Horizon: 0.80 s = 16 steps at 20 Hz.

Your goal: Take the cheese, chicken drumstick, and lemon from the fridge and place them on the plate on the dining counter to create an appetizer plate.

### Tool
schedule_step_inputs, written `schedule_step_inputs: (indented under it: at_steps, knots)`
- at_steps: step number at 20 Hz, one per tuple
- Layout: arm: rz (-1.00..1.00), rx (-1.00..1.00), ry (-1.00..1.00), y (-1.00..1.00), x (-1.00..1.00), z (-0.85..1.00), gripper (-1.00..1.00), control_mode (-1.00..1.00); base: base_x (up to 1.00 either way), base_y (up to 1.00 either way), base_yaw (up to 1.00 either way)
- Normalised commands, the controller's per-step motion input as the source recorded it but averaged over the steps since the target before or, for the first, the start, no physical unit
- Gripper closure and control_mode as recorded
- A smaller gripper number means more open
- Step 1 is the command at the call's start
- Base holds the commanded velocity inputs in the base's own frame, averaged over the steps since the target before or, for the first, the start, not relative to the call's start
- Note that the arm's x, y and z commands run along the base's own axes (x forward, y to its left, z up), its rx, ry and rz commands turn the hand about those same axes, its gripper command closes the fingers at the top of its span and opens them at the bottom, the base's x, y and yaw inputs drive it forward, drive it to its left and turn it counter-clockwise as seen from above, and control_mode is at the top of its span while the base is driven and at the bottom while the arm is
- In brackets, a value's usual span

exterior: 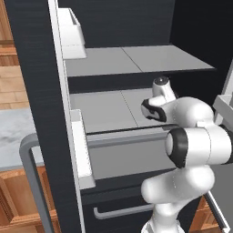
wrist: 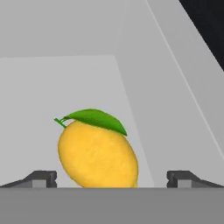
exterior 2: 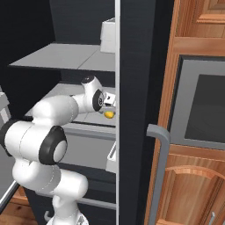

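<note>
Reaching into the fridge (exterior: 136, 63), your gripper (wrist: 111, 178) has its fingers spread wide, clasping nothing, around the lemon (wrist: 97, 154) on the middle shelf (exterior: 104, 111); close off-centre and that rounded fruit could roll away.

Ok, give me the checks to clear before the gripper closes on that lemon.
1. Fridge door open, shelf reachable: ok.
2. Lemon sits between the fingertips in the hand view: ok, the two tips flank it on both sides.
3. Gripper open wide enough: ok, the tips stand apart, wider than the fruit.
4. Lemon centred in the gap: not ok, it lies nearer one tip.
5. Fingers far enough forward around the fruit: cannot tell, the lemon's lower part is cut off at the bottom.
6. Lemon resting on the shelf: ok.
</note>
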Motion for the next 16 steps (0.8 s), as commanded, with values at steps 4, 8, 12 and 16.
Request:
schedule_step_inputs:
  at_steps: [4,8,12,16]
  knots:
    - [0.04,0.00,0.00,-0.03,0.38,-0.25,-1.00,-1.00,0.00,0.00,0.00]
    - [0.00,0.00,0.01,0.00,0.03,-0.27,-1.00,-1.00,0.00,0.00,0.00]
    - [0.00,0.00,0.00,0.00,-0.13,-0.25,-1.00,-1.00,0.00,0.00,0.00]
    - [0.00,0.00,0.00,0.00,0.00,-0.26,1.00,-1.00,0.00,0.00,0.00]
